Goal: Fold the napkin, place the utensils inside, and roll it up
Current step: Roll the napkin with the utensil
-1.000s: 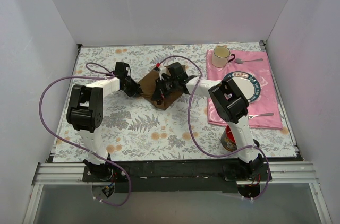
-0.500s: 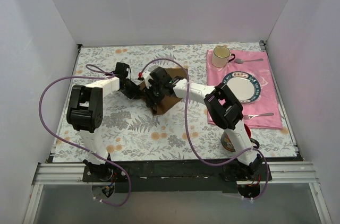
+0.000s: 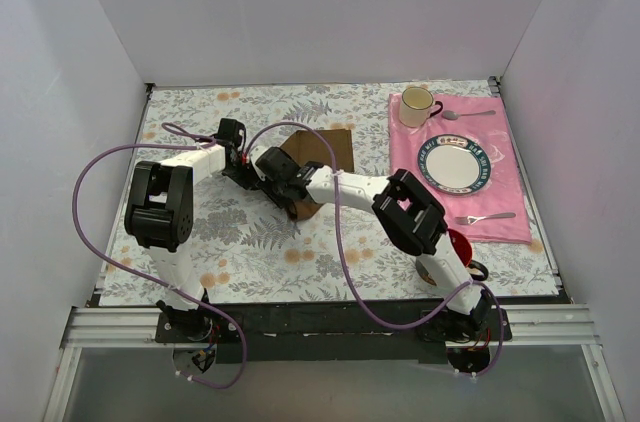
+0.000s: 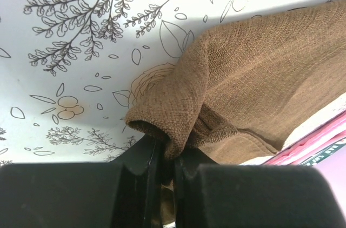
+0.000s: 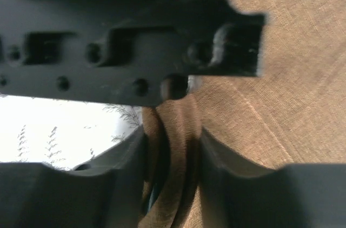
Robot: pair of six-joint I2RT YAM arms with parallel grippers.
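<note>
**Spotter:** Right, where's the napkin (image 3: 325,147)?

**Me:** Left of the pink placemat (image 3: 510,182), near it but not touching, on the floral table cover (image 3: 200,232). The corner farthest from the placemat is bunched up.

**Spotter:** Your grippers?

**Me:** My left gripper (image 4: 167,160) is clenched tight, pinching that bunched corner. My right gripper (image 5: 172,152) sits just placemat-side of it. Its jaws are partly spread around a thick fold of napkin and still closing, so I haven't got it grasped yet.

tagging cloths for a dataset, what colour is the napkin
The napkin is plain brown with a coarse weave; clearest in the left wrist view.
</note>
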